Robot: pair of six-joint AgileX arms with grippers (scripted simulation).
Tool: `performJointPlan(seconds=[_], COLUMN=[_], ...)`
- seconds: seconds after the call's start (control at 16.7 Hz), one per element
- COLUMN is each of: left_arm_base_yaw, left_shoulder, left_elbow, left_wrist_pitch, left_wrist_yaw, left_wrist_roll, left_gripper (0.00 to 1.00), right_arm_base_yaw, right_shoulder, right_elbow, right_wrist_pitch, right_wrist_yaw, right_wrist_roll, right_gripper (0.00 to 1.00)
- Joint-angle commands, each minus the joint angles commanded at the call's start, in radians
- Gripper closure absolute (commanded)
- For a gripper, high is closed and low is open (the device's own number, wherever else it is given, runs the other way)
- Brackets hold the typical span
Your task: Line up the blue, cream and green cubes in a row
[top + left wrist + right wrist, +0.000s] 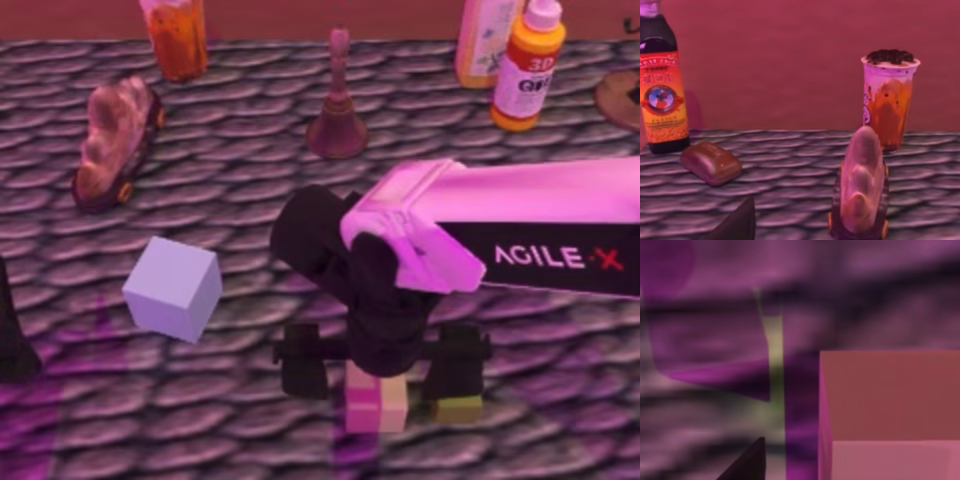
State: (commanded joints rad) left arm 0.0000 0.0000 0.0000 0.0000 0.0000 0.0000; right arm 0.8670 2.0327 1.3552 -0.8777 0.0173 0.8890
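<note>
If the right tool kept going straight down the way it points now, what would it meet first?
Most likely the cream cube, directly under the right tool in the top view. The green cube sits just beside it. Whether they already touch is unclear.

pale sky-blue matte cube | cream matte cube, pink-tinted, right of blue one | olive green matte cube, right of cream | table surface: grey-purple scale pattern
</note>
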Motion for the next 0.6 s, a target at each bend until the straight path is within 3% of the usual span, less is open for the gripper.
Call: performJointPlan(seconds=[0.36,0.6], left_arm_base_yaw=[0.0,0.0], left_shoulder=[0.0,0.0], left_elbow=[0.0,0.0], left_wrist_pitch=[0.0,0.0], left_wrist_yaw=[0.0,0.0], left_wrist_roll=[0.0,0.0], left_gripper=[0.0,0.0], right_arm_base_yaw=[0.002,0.009], right_shoulder=[-0.006,-0.049], right_elbow=[0.016,0.106], right_wrist_pitch=[-0.017,-0.16], right_wrist_yaw=[0.0,-0.001], right_wrist_roll=[0.001,0.001], right_gripper=[0.0,0.0])
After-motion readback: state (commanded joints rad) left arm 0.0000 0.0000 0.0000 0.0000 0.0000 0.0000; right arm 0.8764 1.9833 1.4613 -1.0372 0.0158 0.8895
